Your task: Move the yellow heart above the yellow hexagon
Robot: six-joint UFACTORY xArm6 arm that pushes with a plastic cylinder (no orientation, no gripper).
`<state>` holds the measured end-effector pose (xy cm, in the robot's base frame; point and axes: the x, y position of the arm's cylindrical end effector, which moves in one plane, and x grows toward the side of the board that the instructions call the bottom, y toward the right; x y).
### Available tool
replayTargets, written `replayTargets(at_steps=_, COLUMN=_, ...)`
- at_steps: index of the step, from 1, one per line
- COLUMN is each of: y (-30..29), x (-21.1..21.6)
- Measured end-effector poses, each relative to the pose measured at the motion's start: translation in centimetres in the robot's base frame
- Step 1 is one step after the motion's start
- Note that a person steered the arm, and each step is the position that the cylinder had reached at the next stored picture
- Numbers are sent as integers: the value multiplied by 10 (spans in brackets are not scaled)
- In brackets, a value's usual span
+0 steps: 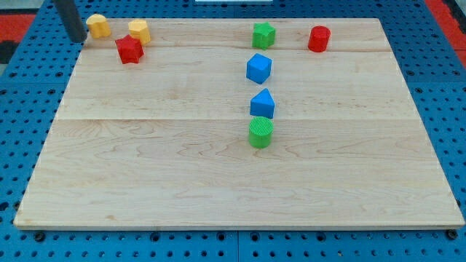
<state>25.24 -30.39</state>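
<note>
Two yellow blocks sit at the board's top left corner. The left one (99, 25) has a rounded, lobed outline and looks like the yellow heart. The right one (139, 30) looks like the yellow hexagon. They lie side by side, a small gap apart, at nearly the same height in the view. My tip (78, 38) is at the board's left edge, just left of and slightly below the heart, not clearly touching it. The rod rises to the view's top left.
A red star (129, 49) lies just below the gap between the yellow blocks, close to the hexagon. A green star (263, 34) and a red cylinder (319, 38) sit along the top. A blue cube (258, 68), a blue triangle-like block (263, 103) and a green cylinder (261, 132) line up in the middle.
</note>
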Motion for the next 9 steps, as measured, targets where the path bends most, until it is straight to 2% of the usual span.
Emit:
replayTargets(at_steps=2, y=13, x=-35)
replayTargets(at_steps=4, y=83, x=-41)
replayTargets(at_steps=5, y=82, x=-50)
replayTargets(at_steps=6, y=65, x=-37)
replayTargets(at_steps=7, y=9, x=36)
replayTargets(at_steps=8, y=0, x=80)
replayTargets(at_steps=9, y=57, x=111)
